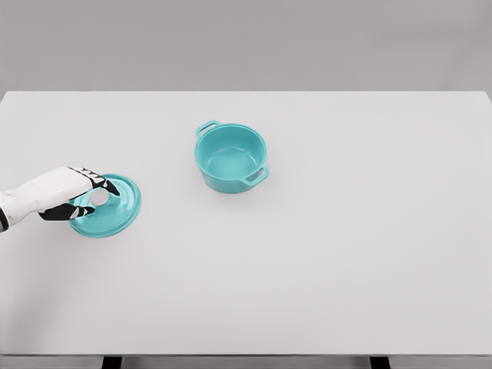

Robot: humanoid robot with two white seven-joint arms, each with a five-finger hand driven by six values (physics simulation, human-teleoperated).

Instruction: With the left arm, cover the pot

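The left hand (65,196) comes in from the left edge, its fingers (98,183) curled around the pale knob of the teal lid (115,211) — the lid lies flat on the white tabletop (346,254). Farther back, well apart to the right, the teal pot (231,157) stands upright and uncovered (its 2 side handles point diagonally).

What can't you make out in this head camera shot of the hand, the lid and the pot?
- Head view: whether the left hand actually grips the lid knob; the fingers cover it.
- Left arm past the wrist: cut off by the picture's left edge.
- Right arm: out of view.
- Pot far outer wall: hidden by its own rim.
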